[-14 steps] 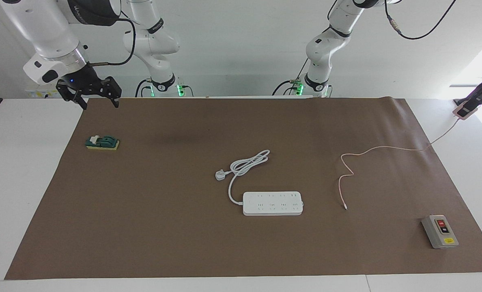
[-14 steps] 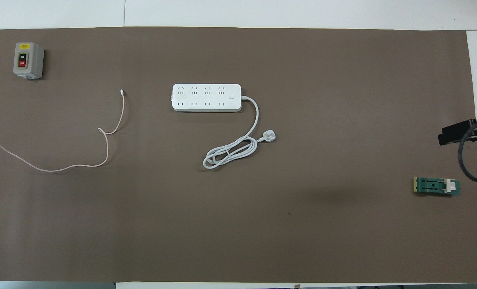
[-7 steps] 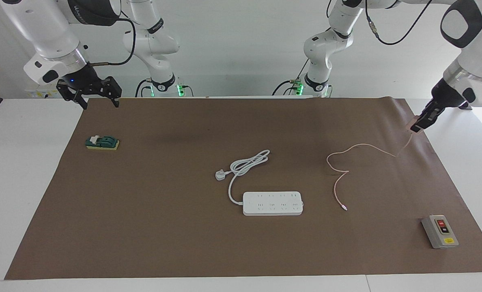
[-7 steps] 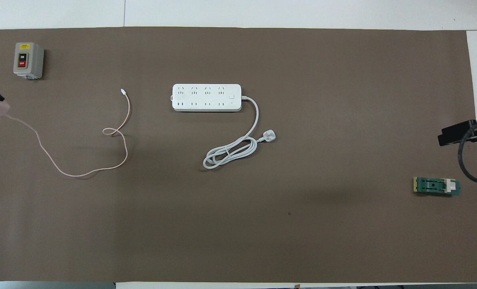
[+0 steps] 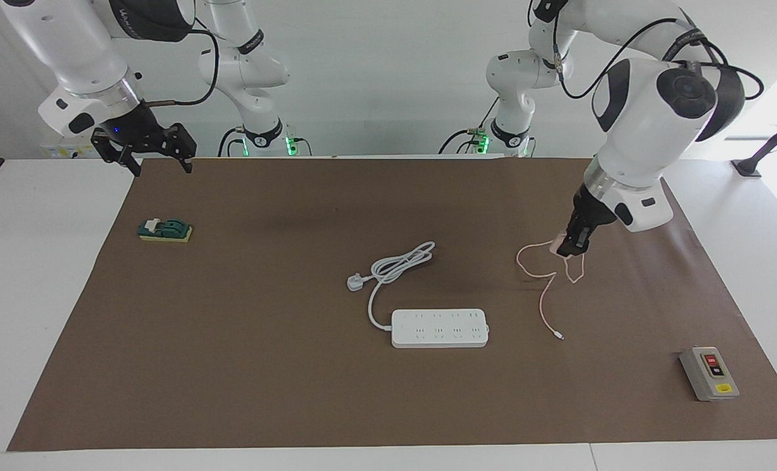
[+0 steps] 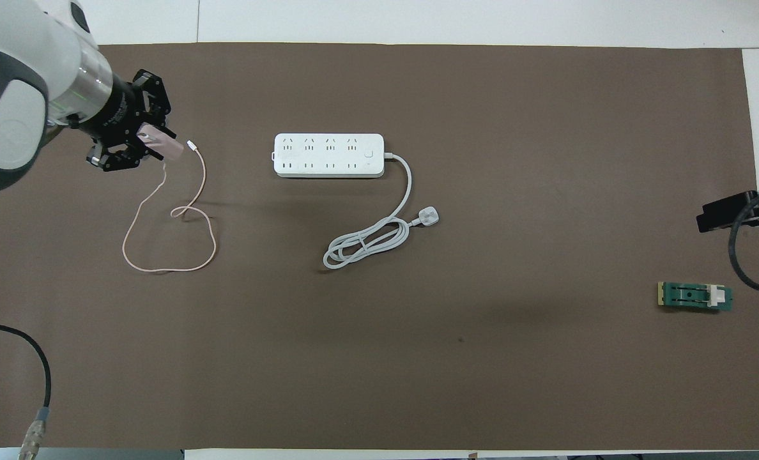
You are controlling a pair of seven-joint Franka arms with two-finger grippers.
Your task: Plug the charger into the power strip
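Our left gripper [image 5: 569, 247] has swung in from the table's edge, pinching the charger [image 6: 162, 144] above the brown mat [image 5: 297, 392]. Our right gripper [image 5: 159, 163] waits, fingers spread. Farther out lies the power strip [image 5: 439, 328].

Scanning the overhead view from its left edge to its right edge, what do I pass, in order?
Left gripper shut on the charger, held above the mat → pink cable → power strip → white plug → green switch block → right gripper, waiting open at the mat's edge.
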